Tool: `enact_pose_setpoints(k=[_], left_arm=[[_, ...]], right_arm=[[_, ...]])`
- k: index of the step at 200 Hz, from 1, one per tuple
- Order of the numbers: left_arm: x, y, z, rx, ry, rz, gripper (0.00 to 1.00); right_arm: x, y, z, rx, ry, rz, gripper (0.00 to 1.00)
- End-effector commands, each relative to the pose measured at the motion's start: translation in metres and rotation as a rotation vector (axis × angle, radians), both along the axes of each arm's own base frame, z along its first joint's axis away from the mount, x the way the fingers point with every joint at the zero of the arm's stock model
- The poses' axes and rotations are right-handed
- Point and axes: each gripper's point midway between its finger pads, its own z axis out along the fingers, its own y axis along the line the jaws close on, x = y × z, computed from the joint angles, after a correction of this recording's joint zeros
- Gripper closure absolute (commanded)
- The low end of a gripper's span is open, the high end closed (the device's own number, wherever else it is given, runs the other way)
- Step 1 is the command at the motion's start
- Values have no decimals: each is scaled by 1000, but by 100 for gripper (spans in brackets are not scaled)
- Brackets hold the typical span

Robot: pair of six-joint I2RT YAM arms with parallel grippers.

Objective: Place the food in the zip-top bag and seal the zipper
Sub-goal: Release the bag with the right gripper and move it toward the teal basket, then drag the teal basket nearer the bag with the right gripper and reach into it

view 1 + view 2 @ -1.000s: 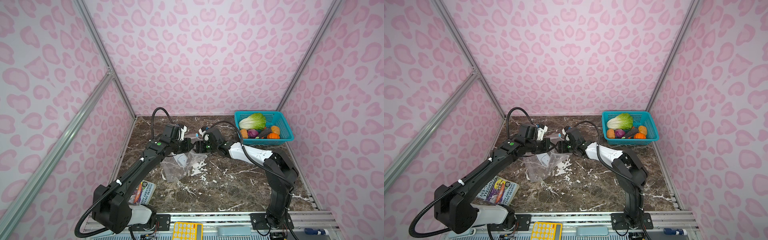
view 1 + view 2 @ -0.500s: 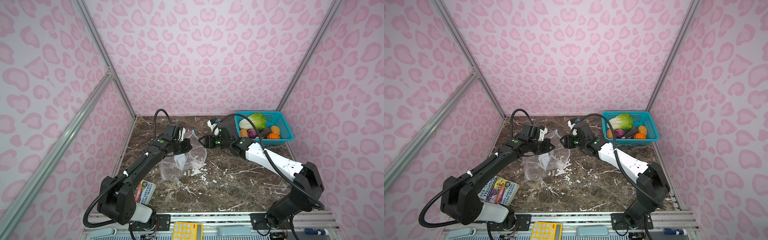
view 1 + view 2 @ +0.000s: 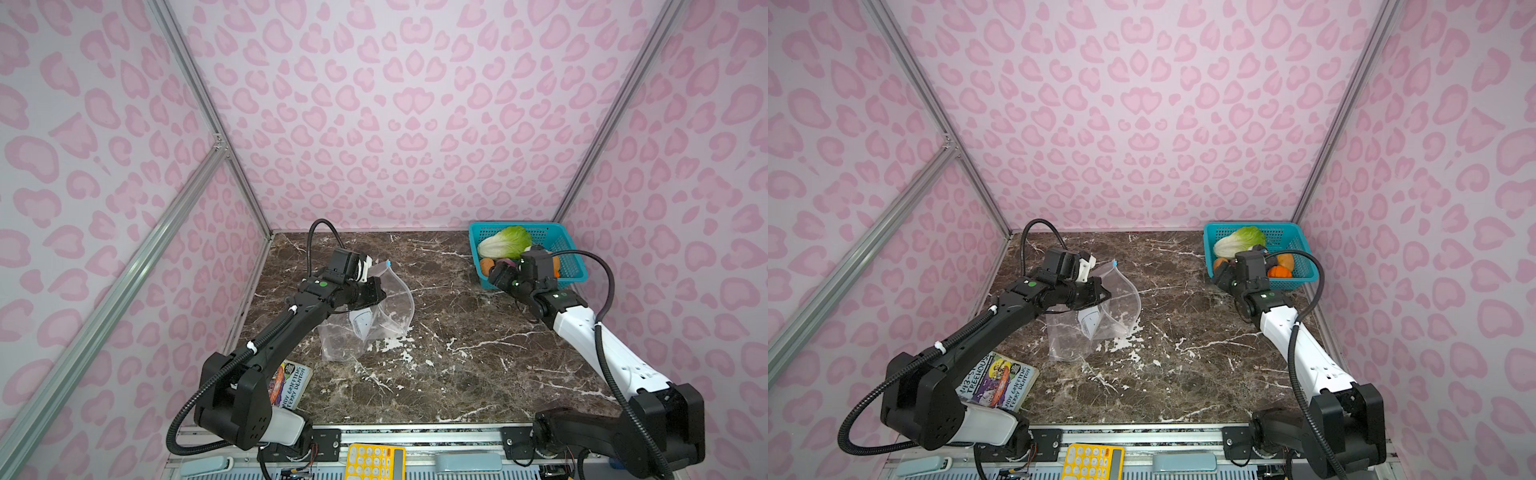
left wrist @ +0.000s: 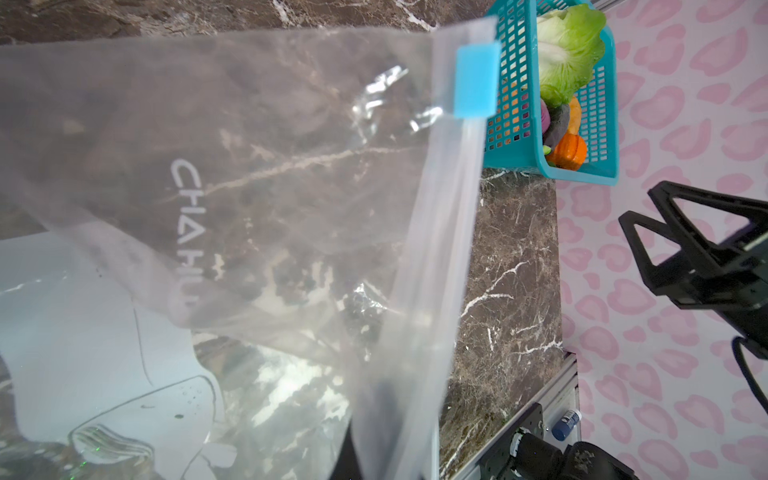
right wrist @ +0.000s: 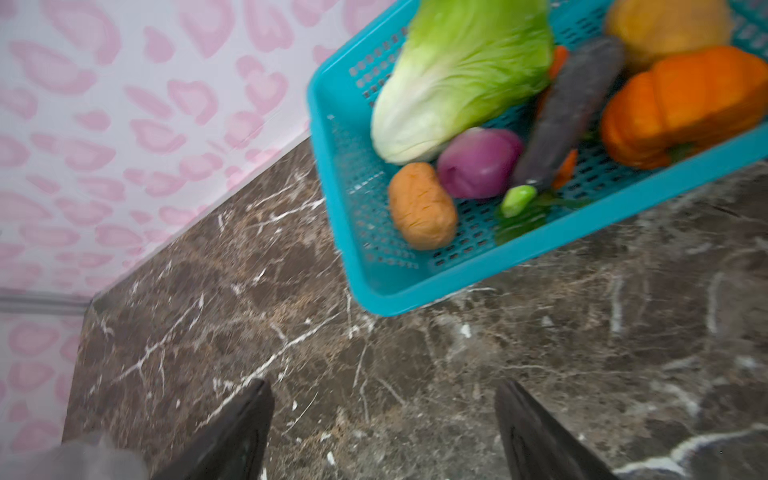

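Two end effectors: the left end effector (image 3: 376, 291) is clenched on the zip-top bag (image 3: 388, 309), holding its top edge above the table (image 3: 457, 374). The right end effector (image 5: 383, 384) is spread wide and empty, near the basket (image 3: 573, 272) of food (image 3: 505, 242)

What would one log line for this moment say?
left gripper: shut on zip-top bag | right gripper: open, empty, near basket | food: in basket

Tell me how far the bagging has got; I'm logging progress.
Done: left gripper holds the bag up, mouth open. In hand: right gripper, open and empty, hovers by the basket. Left: all the food lies in the basket; the zipper is unsealed.
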Motion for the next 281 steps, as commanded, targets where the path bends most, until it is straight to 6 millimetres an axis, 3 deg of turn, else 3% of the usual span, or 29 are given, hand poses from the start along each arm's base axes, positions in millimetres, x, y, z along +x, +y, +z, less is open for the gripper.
enact_pose_setpoints(k=[1, 71, 107, 143, 216, 281], left_arm=[[2, -4, 8, -36, -21, -8, 97], [2, -2, 15, -34, -47, -5, 97], [3, 1, 15, -21, -56, 2, 97], [3, 1, 14, -24, -51, 4, 97], [7, 9, 17, -22, -60, 28, 97], [10, 15, 21, -19, -74, 46, 97]], right_arm=[[8, -19, -11, 140, 17, -69, 17], [49, -46, -56, 338, 101, -194, 25], [58, -50, -81, 419, 118, -250, 30], [63, -52, -91, 405, 141, -250, 41], [41, -57, -98, 322, 177, -239, 70], [2, -48, -103, 221, 237, -168, 83]])
